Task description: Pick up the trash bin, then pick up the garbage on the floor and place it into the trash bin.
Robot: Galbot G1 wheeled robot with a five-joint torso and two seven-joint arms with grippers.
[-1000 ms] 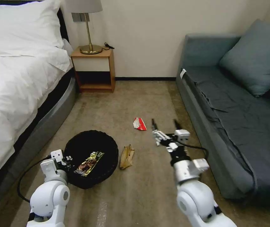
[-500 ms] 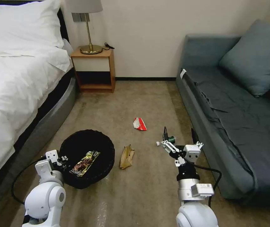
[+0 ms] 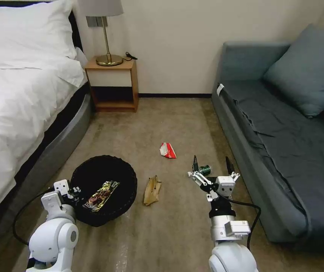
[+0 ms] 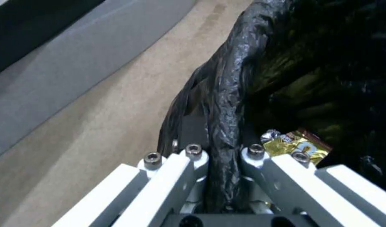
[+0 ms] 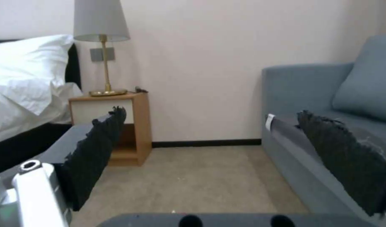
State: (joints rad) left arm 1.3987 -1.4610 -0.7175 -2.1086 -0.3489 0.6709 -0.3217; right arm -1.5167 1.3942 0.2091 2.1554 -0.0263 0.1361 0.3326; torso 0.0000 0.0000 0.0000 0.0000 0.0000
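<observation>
Left gripper (image 4: 220, 154) clamped on rim of round black bag-lined trash bin (image 3: 103, 166), keeping it ready for garbage. Right gripper (image 3: 211, 166) spread apart, hovering near small green-labelled clear bottle (image 3: 205, 169) for approach.

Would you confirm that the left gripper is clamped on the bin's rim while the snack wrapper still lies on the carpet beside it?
Not quite. The left gripper is clamped on the bin's rim, but the snack wrapper lies inside the bin, not on the carpet. The head view shows it, and the left wrist view shows it within the bag.
</observation>
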